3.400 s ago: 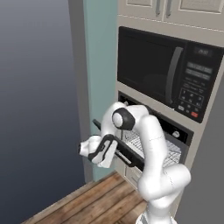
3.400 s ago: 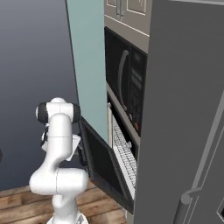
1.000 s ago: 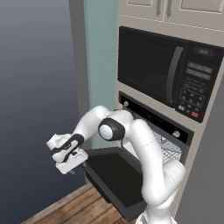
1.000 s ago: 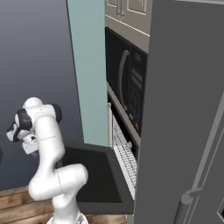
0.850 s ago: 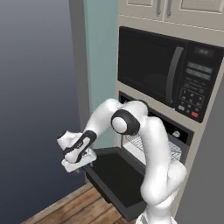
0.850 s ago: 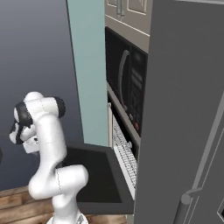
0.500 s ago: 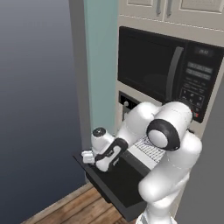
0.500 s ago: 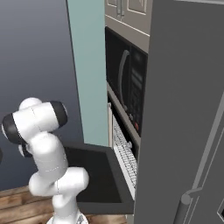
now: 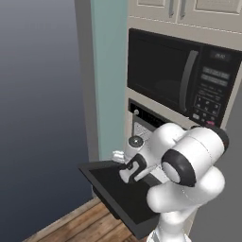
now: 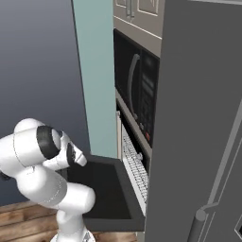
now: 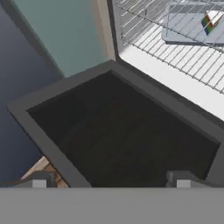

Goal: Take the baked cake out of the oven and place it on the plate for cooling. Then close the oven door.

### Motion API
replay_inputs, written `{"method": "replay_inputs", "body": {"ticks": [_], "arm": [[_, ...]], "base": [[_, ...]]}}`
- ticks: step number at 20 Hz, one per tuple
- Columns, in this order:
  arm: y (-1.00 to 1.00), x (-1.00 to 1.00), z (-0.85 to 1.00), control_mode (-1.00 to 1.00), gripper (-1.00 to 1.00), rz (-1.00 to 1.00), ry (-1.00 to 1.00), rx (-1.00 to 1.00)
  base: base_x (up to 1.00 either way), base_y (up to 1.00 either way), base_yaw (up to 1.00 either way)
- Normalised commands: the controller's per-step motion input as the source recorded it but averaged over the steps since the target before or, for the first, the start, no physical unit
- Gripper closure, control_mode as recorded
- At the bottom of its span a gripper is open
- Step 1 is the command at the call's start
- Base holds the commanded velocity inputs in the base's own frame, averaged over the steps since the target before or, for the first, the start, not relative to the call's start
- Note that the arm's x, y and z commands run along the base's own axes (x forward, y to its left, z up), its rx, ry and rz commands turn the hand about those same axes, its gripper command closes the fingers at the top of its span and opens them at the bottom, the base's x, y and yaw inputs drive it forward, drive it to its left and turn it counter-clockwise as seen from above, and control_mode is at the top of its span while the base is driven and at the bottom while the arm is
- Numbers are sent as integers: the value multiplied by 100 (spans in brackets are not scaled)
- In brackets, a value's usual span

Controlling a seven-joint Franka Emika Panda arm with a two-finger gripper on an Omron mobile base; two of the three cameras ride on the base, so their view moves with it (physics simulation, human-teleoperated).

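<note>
Oven door (image 9: 124,196) down flat, wide open below the microwave (image 9: 182,80). Hand (image 11: 109,179) above the door's inner face, 2 fingers (image 11: 38,179) spread apart, holding nothing. Cake (image 11: 197,24) on the wire rack (image 11: 168,43) inside the oven (image 10: 134,168).

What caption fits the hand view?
Open gripper above the lowered oven door, wire rack beyond.

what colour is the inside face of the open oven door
Black with a dark grey frame; the oven door shows best in the hand view.
</note>
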Motion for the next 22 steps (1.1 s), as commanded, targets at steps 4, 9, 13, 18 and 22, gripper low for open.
{"method": "replay_inputs", "body": {"ticks": [4,9,13,18,22], "arm": [[-69,14,-5,-100,-100,-73,30,-6],[-88,12,-49,-100,-100,-53,22,-2],[-19,5,-81,-100,-100,-8,0,-27],[-49,5,-48,-100,-100,-1,6,-17],[-81,2,31,-100,-100,-3,3,0]], "base": [[0,0,0],[0,0,0],[0,0,0],[0,0,0],[0,0,0]]}}
